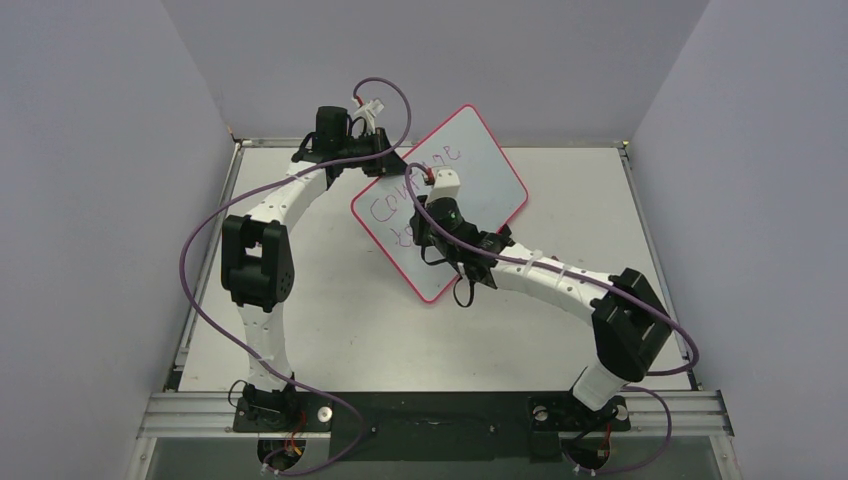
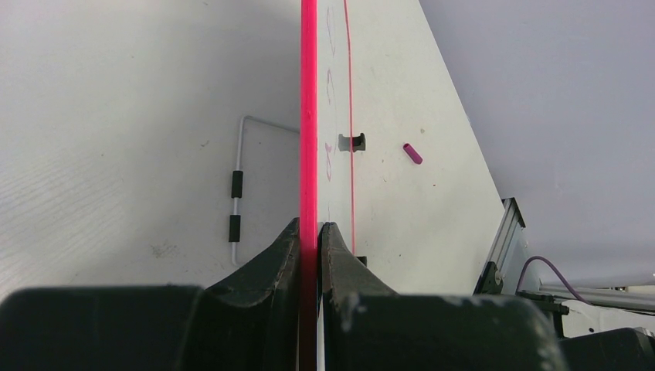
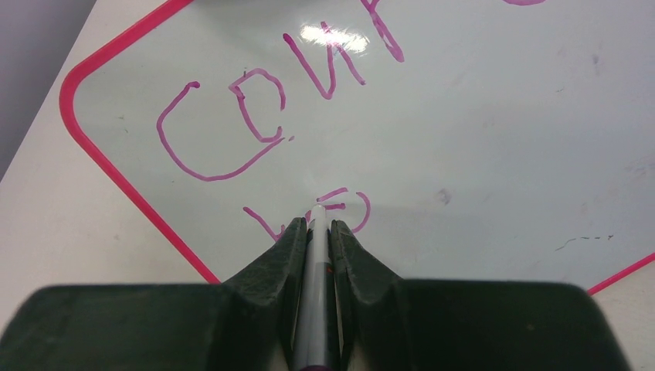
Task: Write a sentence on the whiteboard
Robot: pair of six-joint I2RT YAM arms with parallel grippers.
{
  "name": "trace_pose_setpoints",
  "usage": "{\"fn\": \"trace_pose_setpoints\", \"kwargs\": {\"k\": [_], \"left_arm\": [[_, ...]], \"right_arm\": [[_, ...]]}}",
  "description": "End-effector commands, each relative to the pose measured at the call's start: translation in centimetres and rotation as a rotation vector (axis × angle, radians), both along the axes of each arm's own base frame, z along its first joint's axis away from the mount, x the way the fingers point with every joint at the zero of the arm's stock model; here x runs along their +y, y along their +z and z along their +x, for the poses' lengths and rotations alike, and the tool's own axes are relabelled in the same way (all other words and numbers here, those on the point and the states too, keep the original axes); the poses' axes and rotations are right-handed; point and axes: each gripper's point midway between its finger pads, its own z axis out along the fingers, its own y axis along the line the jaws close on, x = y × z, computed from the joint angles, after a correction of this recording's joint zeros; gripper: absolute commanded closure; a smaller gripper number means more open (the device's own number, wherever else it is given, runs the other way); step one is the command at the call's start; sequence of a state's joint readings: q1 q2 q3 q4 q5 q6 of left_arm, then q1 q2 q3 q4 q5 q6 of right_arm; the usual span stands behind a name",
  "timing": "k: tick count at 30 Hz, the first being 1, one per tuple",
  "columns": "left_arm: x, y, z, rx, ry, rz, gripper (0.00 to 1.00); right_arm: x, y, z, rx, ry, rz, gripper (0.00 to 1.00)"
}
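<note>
The whiteboard (image 1: 492,186), white with a pink-red rim, is tilted up off the table at the back centre. My left gripper (image 1: 377,158) is shut on its upper left edge; in the left wrist view the rim (image 2: 309,116) runs edge-on between my fingers (image 2: 286,247). My right gripper (image 1: 432,218) is shut on a grey marker (image 3: 315,263) whose tip touches the board. The sentence (image 1: 415,178) reads "Courage" with a short second line below. In the right wrist view the sentence (image 3: 232,131) shows "Cour" and "to" (image 3: 344,205) at the marker tip.
A purple marker cap (image 2: 412,153) lies on the table right of the board. A bent wire stand (image 2: 235,202) with black sleeves lies left of it. A black clip foot (image 2: 357,142) sits at the board's lower rim. Aluminium rails (image 1: 430,410) edge the table.
</note>
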State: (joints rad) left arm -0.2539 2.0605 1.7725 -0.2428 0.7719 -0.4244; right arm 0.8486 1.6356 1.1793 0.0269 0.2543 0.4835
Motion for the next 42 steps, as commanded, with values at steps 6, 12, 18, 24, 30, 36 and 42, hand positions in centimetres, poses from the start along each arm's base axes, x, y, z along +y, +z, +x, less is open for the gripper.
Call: {"fn": "trace_pose_setpoints", "kwargs": {"k": [6,12,18,24,30,36,42], "left_arm": [[-0.6,2.5,-0.2,-0.134,-0.039,0.019,1.0],[-0.5,2.4,-0.1,-0.135,-0.035,0.022,1.0],[-0.5,2.2,0.0,-0.133,-0.032,0.03,1.0],[-0.4,2.1,0.1,-0.135,-0.026,0.04,1.0],[-0.3,1.7,0.2,-0.128,-0.02,0.056,1.0],[-0.1,1.6,0.2,-0.13,-0.014,0.074,1.0],[0.1,1.6,0.1,-0.134,-0.008,0.087,1.0]], "right_arm": [[-3.5,5.6,-0.8,-0.106,-0.052,0.0,1.0],[-7.8,6.4,0.3,-0.122,-0.109,0.003,1.0],[-10.2,6.2,1.5,-0.128,-0.116,-0.006,1.0],[-9.8,6.0,1.9,-0.142,-0.054,-0.008,1.0],[-9.4,6.0,2.4,-0.162,0.005,0.017,1.0],[-9.0,5.7,2.4,-0.17,0.062,0.021,1.0],[-8.2,5.2,1.5,-0.183,0.139,0.041,1.0]]}}
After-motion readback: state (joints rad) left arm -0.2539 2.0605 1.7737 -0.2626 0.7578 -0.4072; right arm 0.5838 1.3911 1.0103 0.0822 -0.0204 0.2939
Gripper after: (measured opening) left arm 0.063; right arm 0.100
